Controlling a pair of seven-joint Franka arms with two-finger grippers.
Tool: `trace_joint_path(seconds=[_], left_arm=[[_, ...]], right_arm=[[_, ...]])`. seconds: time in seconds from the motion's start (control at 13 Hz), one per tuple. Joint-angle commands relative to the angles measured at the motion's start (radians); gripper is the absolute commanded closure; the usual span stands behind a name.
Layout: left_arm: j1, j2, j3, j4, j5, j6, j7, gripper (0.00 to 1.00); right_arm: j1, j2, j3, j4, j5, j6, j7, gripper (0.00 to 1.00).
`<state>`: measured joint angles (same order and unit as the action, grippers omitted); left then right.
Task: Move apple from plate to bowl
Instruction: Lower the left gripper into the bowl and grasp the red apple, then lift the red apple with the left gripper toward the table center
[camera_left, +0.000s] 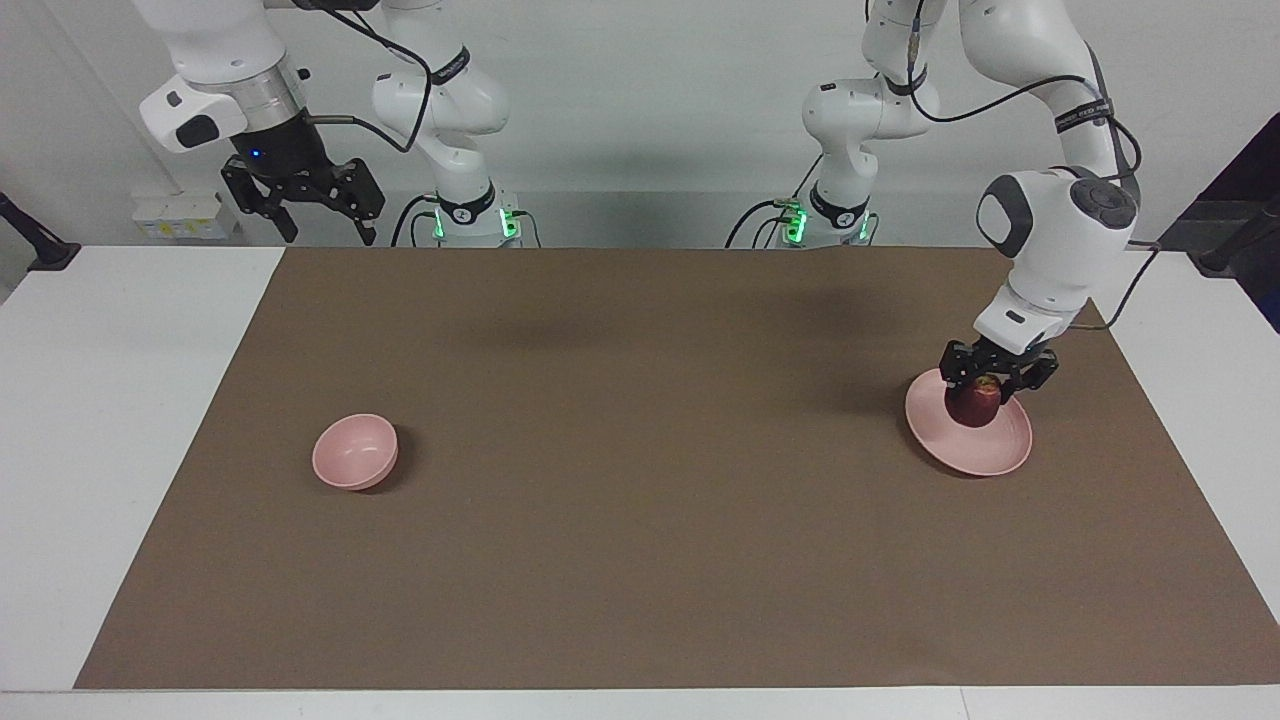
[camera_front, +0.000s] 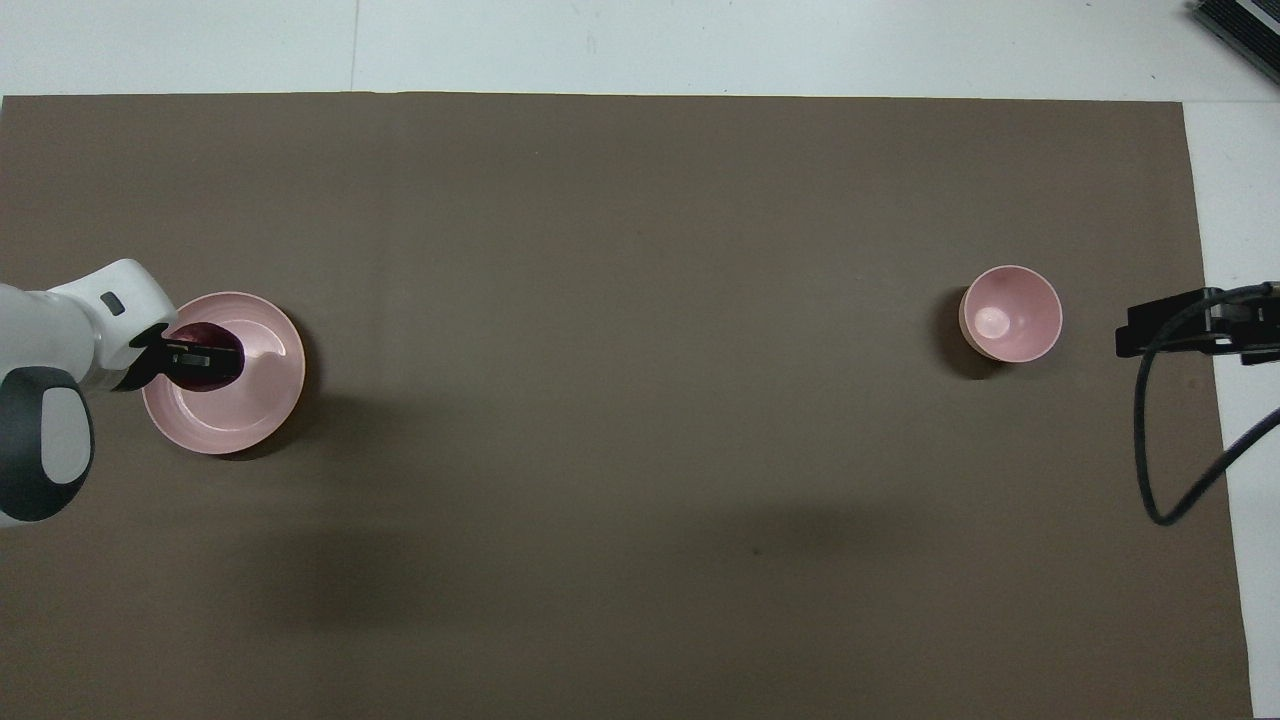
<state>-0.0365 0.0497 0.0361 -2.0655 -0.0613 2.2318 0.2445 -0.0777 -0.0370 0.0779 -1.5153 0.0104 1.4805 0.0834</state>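
Left gripper (camera_left: 988, 385) clamped on the apple (camera_left: 976, 406), just above the plate (camera_left: 990, 448). Right gripper (camera_left: 304, 196) spread wide, waiting over the desk edge. Bowl (camera_left: 354, 451) well apart: narrow target, long carry, so risk of slipping or rim bounce.

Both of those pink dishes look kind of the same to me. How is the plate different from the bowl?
The wide, shallow pale pink plate is broader and flatter than the small, deep pale pink bowl. The plate lies at the left arm's end of the table, the bowl at the right arm's end. A dark red apple is over the plate; the bowl is empty. Both are round and pink.
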Motion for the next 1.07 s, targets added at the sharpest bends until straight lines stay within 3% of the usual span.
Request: trace_joint_path(seconds=[0.0, 0.31, 1.0], left_arm=[[-0.049, 0.001, 0.011, 0.085, -0.157, -0.089, 0.009, 0.96], [-0.124, 0.001, 0.010, 0.104, -0.326, -0.110, -0.034, 0.96], [-0.396, -0.019, -0.016, 0.099, -0.411, -0.100, -0.197, 1.00]], right_arm=[[-0.010, -0.003, 0.002, 0.006, 0.023, -0.011, 0.016, 0.00], [-0.010, -0.004, 0.000, 0.004, 0.010, -0.025, 0.015, 0.00], [-0.022, -0.037, -0.017, -0.091, 0.011, 0.036, 0.006, 0.00]])
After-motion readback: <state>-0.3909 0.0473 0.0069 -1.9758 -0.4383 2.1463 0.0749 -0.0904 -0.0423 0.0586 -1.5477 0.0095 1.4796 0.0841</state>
